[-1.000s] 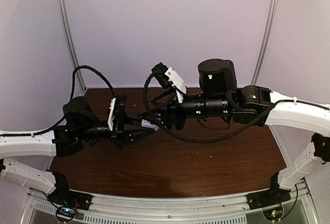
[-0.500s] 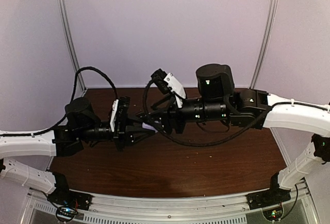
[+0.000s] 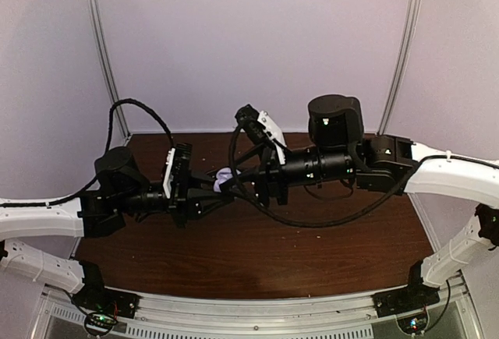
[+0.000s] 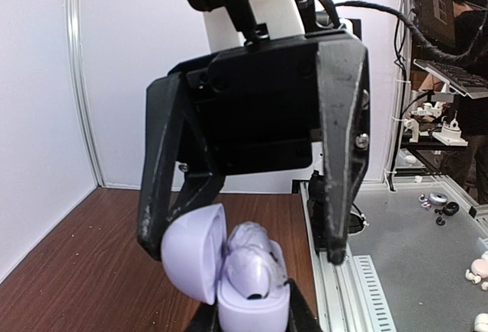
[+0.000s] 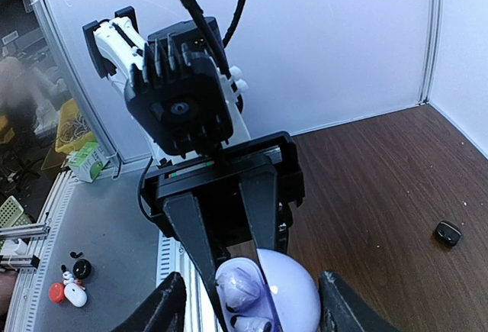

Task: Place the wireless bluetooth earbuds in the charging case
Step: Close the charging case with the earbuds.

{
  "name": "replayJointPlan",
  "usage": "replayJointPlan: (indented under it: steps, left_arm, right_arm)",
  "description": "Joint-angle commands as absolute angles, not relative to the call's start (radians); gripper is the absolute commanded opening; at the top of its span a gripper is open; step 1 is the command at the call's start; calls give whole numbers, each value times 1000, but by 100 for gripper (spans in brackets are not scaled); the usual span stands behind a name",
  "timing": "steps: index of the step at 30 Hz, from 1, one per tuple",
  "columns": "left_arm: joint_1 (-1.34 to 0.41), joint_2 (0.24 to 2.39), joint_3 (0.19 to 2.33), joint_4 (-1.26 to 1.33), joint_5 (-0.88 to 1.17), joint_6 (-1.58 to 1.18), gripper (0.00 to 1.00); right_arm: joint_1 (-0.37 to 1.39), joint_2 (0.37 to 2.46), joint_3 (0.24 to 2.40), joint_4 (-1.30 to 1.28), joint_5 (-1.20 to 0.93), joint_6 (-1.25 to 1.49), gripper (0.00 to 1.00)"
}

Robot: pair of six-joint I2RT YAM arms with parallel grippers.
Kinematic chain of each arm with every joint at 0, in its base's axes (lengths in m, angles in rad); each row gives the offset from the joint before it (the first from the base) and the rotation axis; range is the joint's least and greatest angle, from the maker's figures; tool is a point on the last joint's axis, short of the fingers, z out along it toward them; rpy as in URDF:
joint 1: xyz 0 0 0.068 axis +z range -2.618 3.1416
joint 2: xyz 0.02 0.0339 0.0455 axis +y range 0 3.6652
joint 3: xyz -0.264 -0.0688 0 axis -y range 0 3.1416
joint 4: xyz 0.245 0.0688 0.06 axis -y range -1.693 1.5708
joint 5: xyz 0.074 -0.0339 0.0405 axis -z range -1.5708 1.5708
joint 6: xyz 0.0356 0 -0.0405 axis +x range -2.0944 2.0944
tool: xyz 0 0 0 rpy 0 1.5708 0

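Observation:
A lavender charging case (image 4: pixel 263 305) is held upright, with my left gripper (image 4: pixel 252 323) shut on its base. Its lid (image 4: pixel 192 252) stands open to the left. Two lavender earbuds (image 4: pixel 255 263) sit in its wells. My right gripper (image 4: pixel 244 254) faces it with its jaws open, straddling the case. One black finger (image 4: pixel 158 202) stands close behind the lid, the other (image 4: pixel 341 156) stays off to the right. In the right wrist view, the case (image 5: pixel 293 298) shows between my right gripper's (image 5: pixel 255 311) own fingers. In the top view, the case (image 3: pixel 224 174) hangs above the table where the grippers meet.
A small black piece (image 5: pixel 447 233) lies on the brown table (image 3: pixel 327 253) toward the back left. Off the table's front side, on a grey bench, lie small white, red and black bits (image 5: pixel 72 285). A metal rail (image 4: pixel 343 286) edges the table. White walls close in behind.
The right gripper's jaws have narrowed a little and its wrist has shifted slightly right. The case now shows a bit higher between the two grippers. The left gripper stays shut.

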State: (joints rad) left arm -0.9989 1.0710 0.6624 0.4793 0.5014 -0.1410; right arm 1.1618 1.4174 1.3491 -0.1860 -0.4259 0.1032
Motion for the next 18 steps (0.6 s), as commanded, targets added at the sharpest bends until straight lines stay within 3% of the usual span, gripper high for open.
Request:
replayJointPlan:
  steps: [1, 12, 18]
  left_arm:
    - [-1000, 1058, 679, 537, 462, -156, 0]
    - [-998, 1061, 687, 512, 389, -183, 0]
    - [-997, 1076, 700, 493, 364, -182, 0]
  right_arm:
    - [1168, 1404, 1347, -166, -538, 95, 57]
    - [1209, 1392, 1347, -183, -618, 40, 45]
    - [1232, 1390, 1352, -195, -636, 13, 44]
